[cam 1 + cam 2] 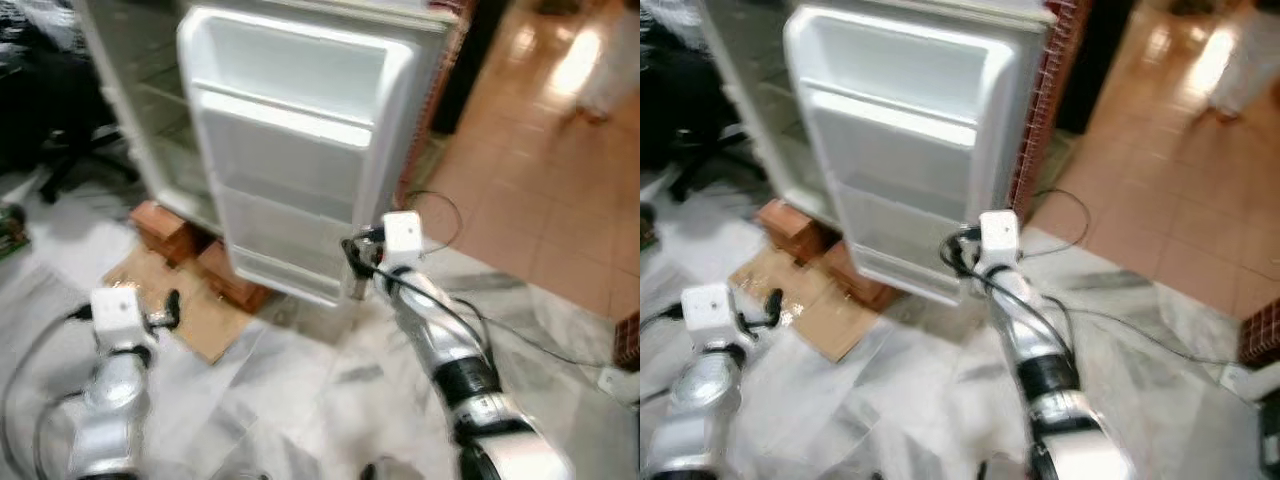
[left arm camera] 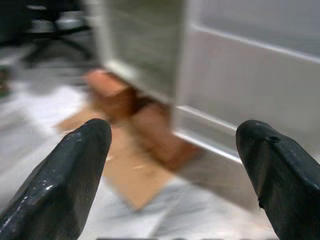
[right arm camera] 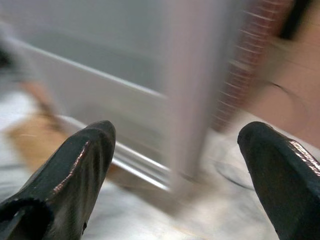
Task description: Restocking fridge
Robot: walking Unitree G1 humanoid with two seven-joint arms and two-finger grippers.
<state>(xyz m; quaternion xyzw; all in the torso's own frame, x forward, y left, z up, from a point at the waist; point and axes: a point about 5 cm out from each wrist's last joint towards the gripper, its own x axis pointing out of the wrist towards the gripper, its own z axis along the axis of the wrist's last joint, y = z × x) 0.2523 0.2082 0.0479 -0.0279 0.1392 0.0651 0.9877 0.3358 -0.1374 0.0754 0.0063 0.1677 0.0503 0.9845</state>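
Note:
A white fridge point(image 1: 130, 110) stands ahead with its door point(image 1: 300, 150) swung wide, the empty door shelves facing me. My right gripper point(image 1: 352, 268) is open and hovers close to the door's lower free edge point(image 3: 192, 100), with nothing between its fingers point(image 3: 75, 170). My left gripper point(image 1: 172, 308) is open and empty too, low over the floor to the left, pointing toward the fridge base point(image 2: 145, 90). The views are blurred by motion.
Red bricks point(image 1: 165, 228) prop the fridge, with flattened cardboard point(image 1: 190, 305) in front of them. A black cable point(image 1: 440, 215) trails over the marble floor to the right. An office chair base point(image 1: 70, 165) stands at left. Terracotta tiles point(image 1: 540, 130) lie beyond at right.

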